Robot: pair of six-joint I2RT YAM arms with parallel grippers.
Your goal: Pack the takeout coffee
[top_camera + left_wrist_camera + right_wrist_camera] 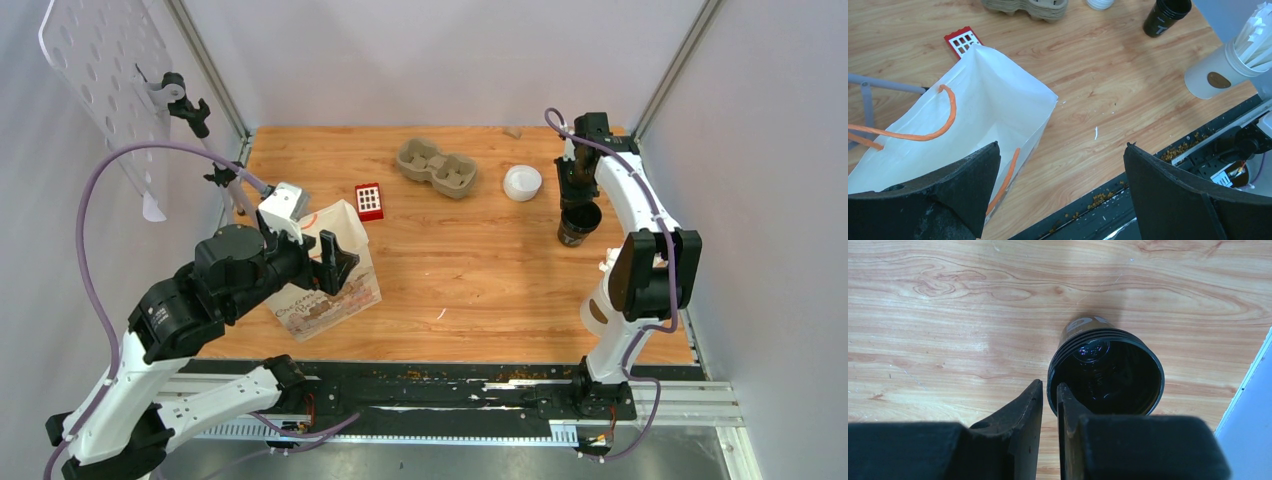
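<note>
The right gripper is about to pinch only the rim of the cup, so it may tilt and slip; the left gripper stands wide apart.

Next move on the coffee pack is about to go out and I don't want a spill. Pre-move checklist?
1. Right gripper grip on cup: not yet made. One finger is inside the rim and one outside, not yet closed on the wall.
2. Lid on cup: not ok. The cup is open, and the white lid lies on the table beside the pulp tray.
3. Cup contents: cannot tell, the inside is dark.
4. Cup lifted off the table: not yet.
5. Bag mouth open: ok, the left wrist view looks straight into it.
6. Left gripper free: ok. It is wide open at the bag and holds nothing.
</note>
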